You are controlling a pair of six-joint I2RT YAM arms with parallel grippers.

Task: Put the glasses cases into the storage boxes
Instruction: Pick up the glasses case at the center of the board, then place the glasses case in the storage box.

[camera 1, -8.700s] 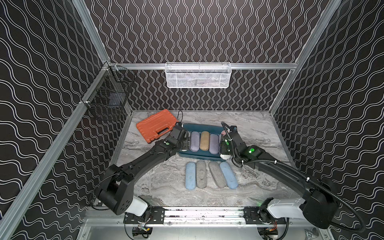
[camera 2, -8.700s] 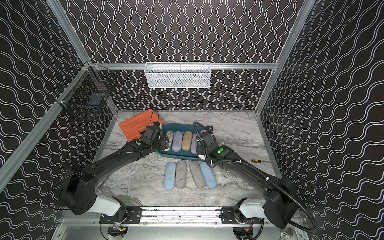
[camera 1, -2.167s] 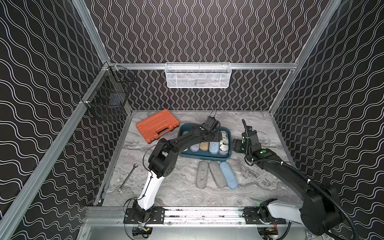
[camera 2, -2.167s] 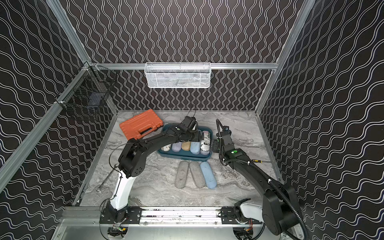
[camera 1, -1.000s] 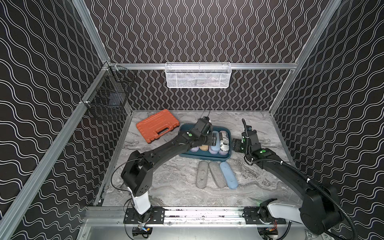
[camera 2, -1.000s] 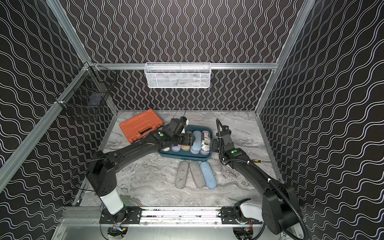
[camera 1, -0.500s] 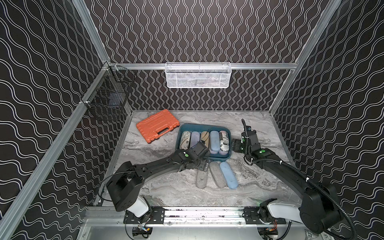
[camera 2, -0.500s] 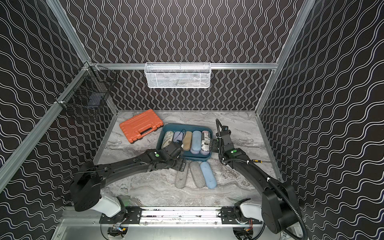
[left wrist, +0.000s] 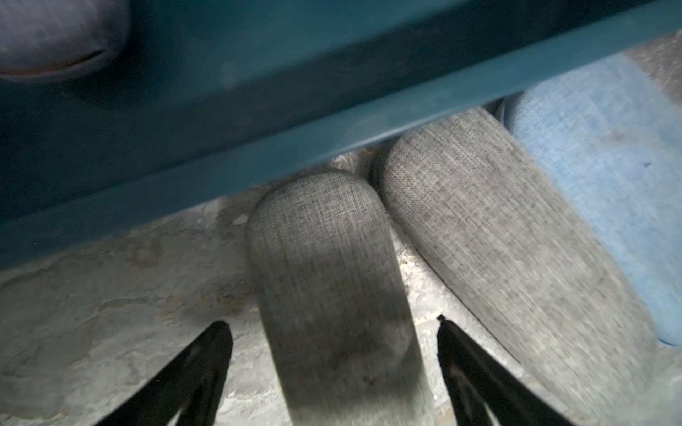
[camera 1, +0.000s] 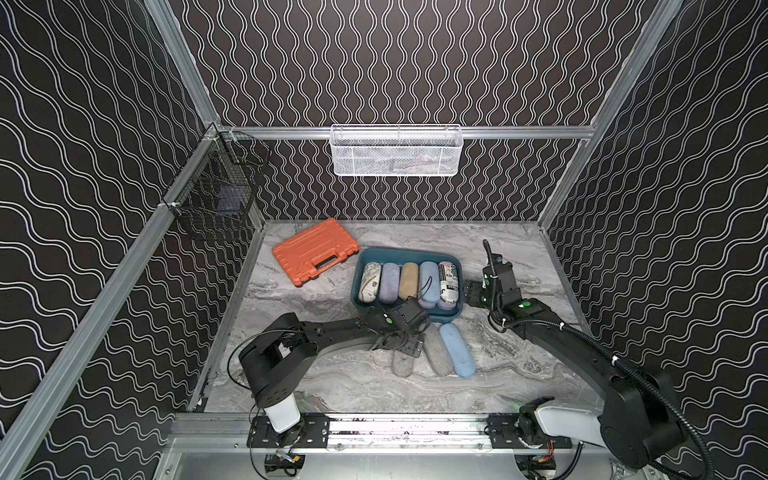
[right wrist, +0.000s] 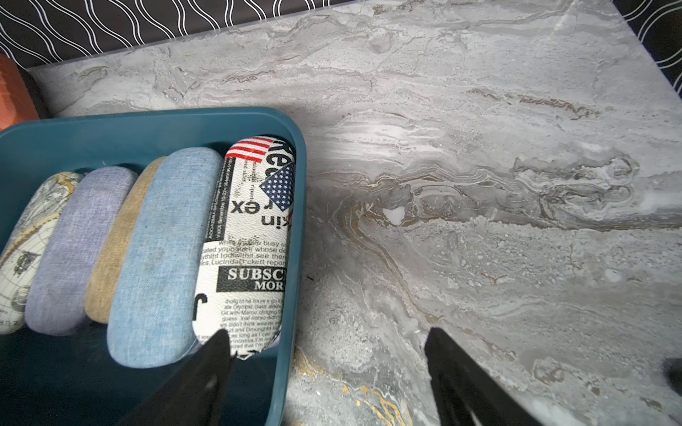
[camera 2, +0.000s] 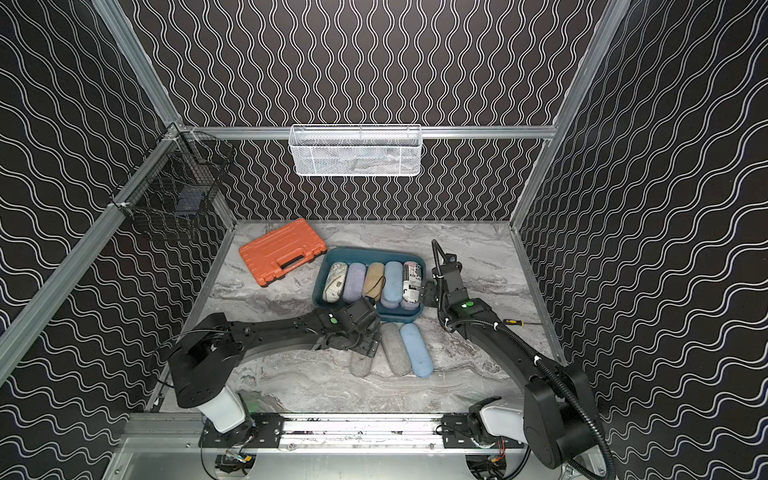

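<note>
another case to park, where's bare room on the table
Bare marble: the patch bordered by orange ribbed tool case, dark teal plastic tray and left arm; also the near edge. Crowded: tray's row, grey felt cases at the left pincer.

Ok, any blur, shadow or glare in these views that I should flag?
Left wrist view: soft throughout, the tray wall smeared, a dark shadow band across the grey case that lies within the left claw. Right wrist view: sharp, newspaper case print legible, mild glare on the table. Both top views: sharp, evenly lit.
</note>
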